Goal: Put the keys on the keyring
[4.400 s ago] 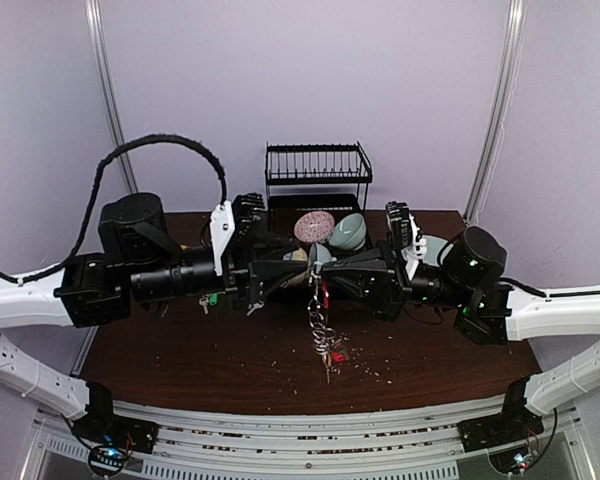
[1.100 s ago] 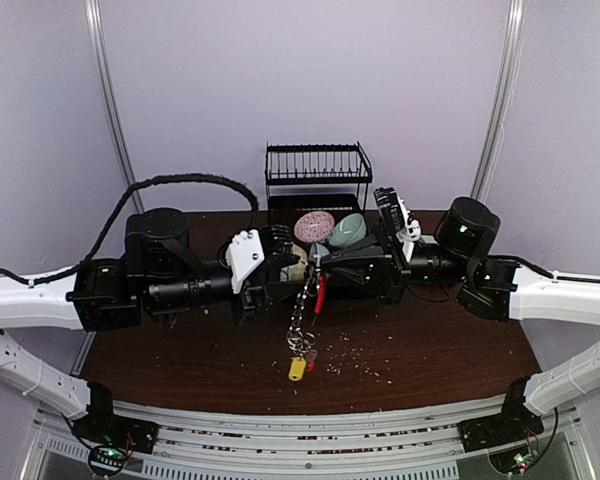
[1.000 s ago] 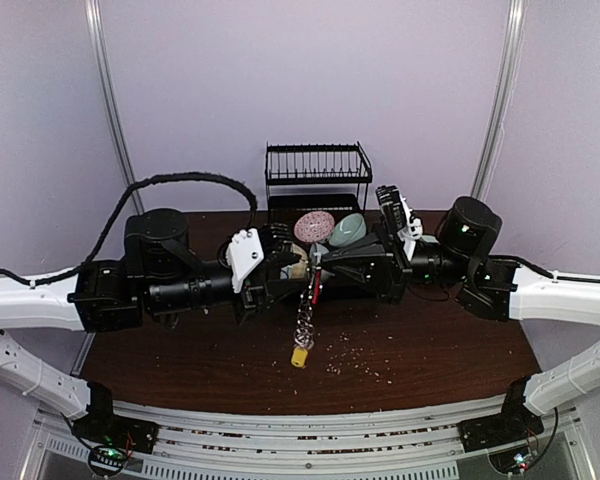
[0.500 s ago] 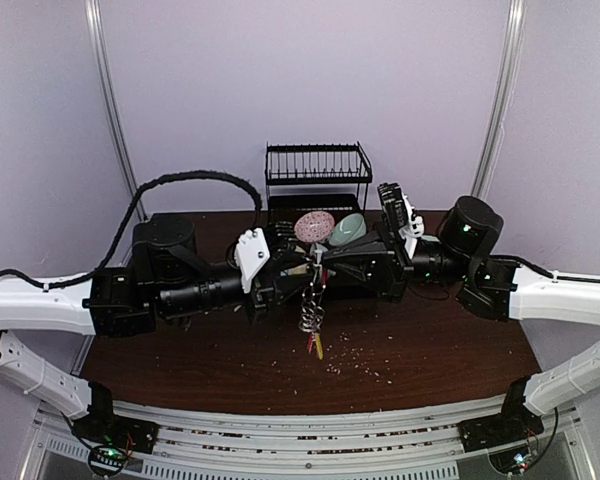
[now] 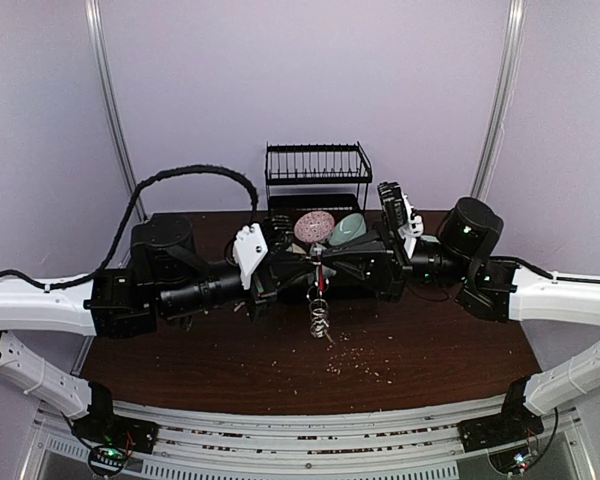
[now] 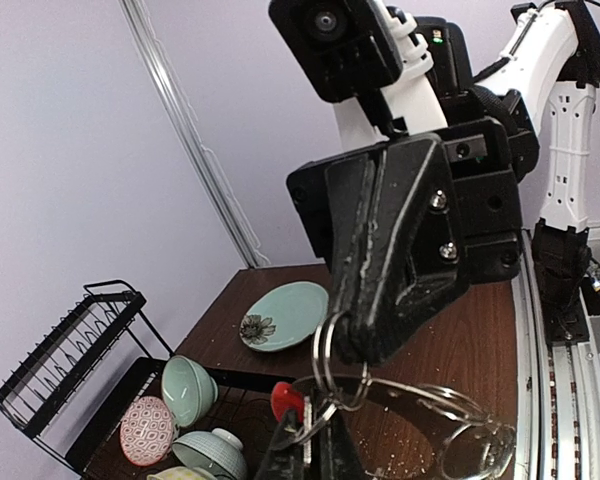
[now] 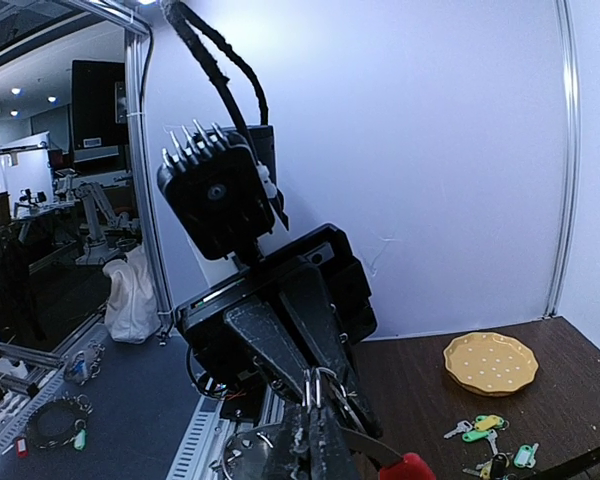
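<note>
Both grippers meet tip to tip above the middle of the table. The keyring, a silver wire ring with a red sleeve, hangs between them, its bunch of small split rings dangling below. My left gripper is shut on the ring wire beside the red sleeve. My right gripper is shut on the looped wire at the ring's top. In the top view the left gripper and right gripper nearly touch. Loose keys with green and yellow tags lie on the table.
A black dish rack stands at the back with a pink patterned bowl and a teal bowl in front of it. A teal flowered plate and a yellow plate lie on the table. Crumbs dot the wood.
My left gripper has moved only slightly right, still beside the right gripper at the keyring. The dangling bunch has swung and drawn up; its yellow tag no longer shows.
</note>
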You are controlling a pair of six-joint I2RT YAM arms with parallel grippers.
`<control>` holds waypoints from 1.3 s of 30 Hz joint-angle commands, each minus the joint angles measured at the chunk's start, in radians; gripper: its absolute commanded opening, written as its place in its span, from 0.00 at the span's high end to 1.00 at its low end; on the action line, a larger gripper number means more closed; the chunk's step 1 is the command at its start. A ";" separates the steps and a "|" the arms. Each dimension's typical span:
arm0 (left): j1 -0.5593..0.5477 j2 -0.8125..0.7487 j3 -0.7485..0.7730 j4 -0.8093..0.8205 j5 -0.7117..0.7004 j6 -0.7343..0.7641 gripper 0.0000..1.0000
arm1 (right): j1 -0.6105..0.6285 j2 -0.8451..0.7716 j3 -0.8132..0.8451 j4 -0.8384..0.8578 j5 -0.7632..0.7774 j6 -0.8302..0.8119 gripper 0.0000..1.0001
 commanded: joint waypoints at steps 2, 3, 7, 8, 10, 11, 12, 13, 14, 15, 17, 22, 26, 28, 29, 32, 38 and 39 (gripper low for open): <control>0.007 0.017 0.000 0.031 -0.056 -0.034 1.00 | 0.012 -0.014 -0.058 0.175 0.176 0.104 1.00; 0.006 0.025 0.006 0.025 -0.066 -0.037 1.00 | 0.021 -0.015 -0.080 0.226 0.235 0.134 1.00; -0.015 0.068 0.035 0.013 -0.150 -0.042 1.00 | 0.079 -0.021 -0.120 0.322 0.520 0.189 1.00; -0.024 0.076 0.042 0.013 -0.179 -0.035 1.00 | 0.094 -0.019 -0.120 0.319 0.586 0.192 1.00; -0.044 0.097 0.058 0.013 -0.239 -0.015 1.00 | 0.116 -0.015 -0.114 0.321 0.688 0.196 1.00; -0.051 0.106 0.062 0.012 -0.258 -0.003 1.00 | 0.123 -0.011 -0.112 0.324 0.725 0.201 1.00; -0.059 0.113 0.065 0.014 -0.283 0.009 1.00 | 0.130 -0.008 -0.108 0.318 0.759 0.203 1.00; -0.069 0.120 0.065 0.018 -0.312 0.021 1.00 | 0.135 -0.004 -0.103 0.307 0.791 0.209 1.00; -0.076 0.125 0.065 0.022 -0.329 0.032 1.00 | 0.138 0.001 -0.098 0.299 0.829 0.213 1.00; -0.082 0.128 0.065 0.024 -0.338 0.039 1.00 | 0.141 0.006 -0.101 0.300 0.852 0.217 1.00; -0.091 0.130 0.061 0.032 -0.341 0.048 1.00 | 0.143 0.019 -0.107 0.326 0.871 0.220 1.00; -0.110 0.170 0.069 0.026 -0.313 0.077 1.00 | 0.143 0.057 -0.095 0.375 0.861 0.247 1.00; -0.112 0.205 0.083 0.028 -0.257 0.065 1.00 | 0.144 0.086 -0.080 0.426 0.842 0.266 1.00; -0.111 0.212 0.089 0.035 -0.226 0.059 1.00 | 0.143 0.096 -0.071 0.433 0.825 0.267 1.00; -0.111 0.211 0.091 0.039 -0.213 0.055 1.00 | 0.143 0.099 -0.069 0.432 0.814 0.265 1.00; -0.110 0.169 0.075 0.056 -0.196 0.039 0.78 | 0.134 0.082 -0.096 0.431 0.803 0.268 1.00; -0.100 -0.003 -0.011 0.032 -0.099 0.026 0.48 | 0.082 0.033 -0.152 0.410 0.649 0.256 1.00; -0.098 -0.032 -0.026 0.022 -0.046 0.025 0.45 | 0.073 0.027 -0.156 0.407 0.616 0.254 1.00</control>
